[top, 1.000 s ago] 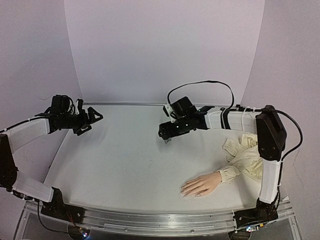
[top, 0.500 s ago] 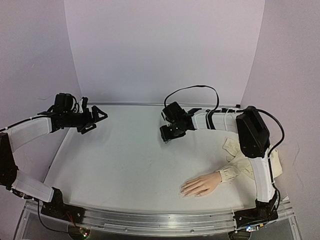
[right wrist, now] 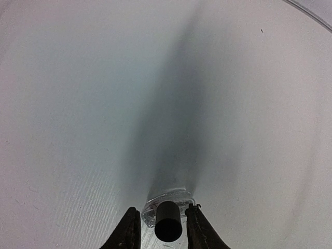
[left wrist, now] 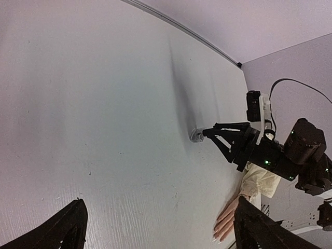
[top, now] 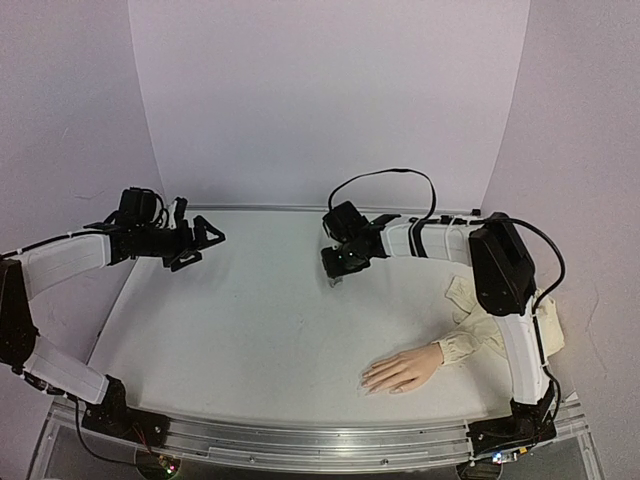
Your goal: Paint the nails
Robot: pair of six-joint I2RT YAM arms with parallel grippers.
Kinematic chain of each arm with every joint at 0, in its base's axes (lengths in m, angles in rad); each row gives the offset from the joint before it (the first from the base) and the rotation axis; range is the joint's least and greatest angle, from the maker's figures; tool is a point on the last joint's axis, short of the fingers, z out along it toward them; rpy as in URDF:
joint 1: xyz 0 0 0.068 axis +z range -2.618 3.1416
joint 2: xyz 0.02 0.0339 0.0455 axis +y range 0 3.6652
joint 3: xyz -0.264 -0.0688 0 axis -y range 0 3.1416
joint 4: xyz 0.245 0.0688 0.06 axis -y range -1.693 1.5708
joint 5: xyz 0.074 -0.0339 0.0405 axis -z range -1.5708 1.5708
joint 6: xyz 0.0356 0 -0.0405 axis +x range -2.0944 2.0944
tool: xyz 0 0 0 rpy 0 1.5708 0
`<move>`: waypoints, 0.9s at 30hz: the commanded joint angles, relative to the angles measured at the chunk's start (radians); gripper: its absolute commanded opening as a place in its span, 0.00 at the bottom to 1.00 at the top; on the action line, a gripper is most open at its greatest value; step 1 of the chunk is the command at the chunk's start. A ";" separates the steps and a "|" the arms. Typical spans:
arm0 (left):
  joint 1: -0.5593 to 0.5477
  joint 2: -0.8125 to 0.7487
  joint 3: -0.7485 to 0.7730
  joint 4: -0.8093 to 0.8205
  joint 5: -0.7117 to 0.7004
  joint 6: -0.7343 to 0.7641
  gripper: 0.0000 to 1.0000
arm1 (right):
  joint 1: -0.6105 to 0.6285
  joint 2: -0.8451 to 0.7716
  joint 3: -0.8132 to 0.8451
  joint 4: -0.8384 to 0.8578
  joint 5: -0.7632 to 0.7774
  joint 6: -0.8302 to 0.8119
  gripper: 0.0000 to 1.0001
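The mannequin hand (top: 400,370) lies palm down near the front of the table, its cream sleeve (top: 500,320) trailing off to the right. Its nails (left wrist: 216,236) are pale tips pointing left. A small clear polish bottle (right wrist: 167,201) with a black cap (right wrist: 168,222) stands mid-table at the back. My right gripper (right wrist: 165,233) straddles the bottle, its jaws pressed against both sides of the glass body; the top view shows that gripper (top: 337,272) low over the bottle. My left gripper (top: 205,240) hangs open and empty above the table's far left, well away from the hand.
The white table (top: 250,330) is walled by a lilac backdrop (top: 320,100) behind and on both sides. The right arm's black cable (top: 385,180) loops above its forearm. A metal rail (top: 300,445) runs along the near edge.
The right jaws have closed in from wide open onto the bottle. The right arm's elbow has swung leftward. The left gripper has drifted a little to the right, still open.
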 commanded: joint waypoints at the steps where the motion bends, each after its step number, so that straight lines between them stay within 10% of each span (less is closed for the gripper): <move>1: -0.035 -0.005 0.053 0.047 0.015 0.029 0.99 | -0.001 0.037 0.043 -0.025 0.020 0.002 0.29; 12: -0.124 -0.057 0.020 0.077 -0.020 0.068 1.00 | -0.001 -0.008 0.029 -0.055 -0.013 0.023 0.01; 27: -0.413 -0.118 -0.147 0.398 -0.063 0.170 0.99 | 0.010 -0.348 -0.190 -0.098 -0.478 0.282 0.00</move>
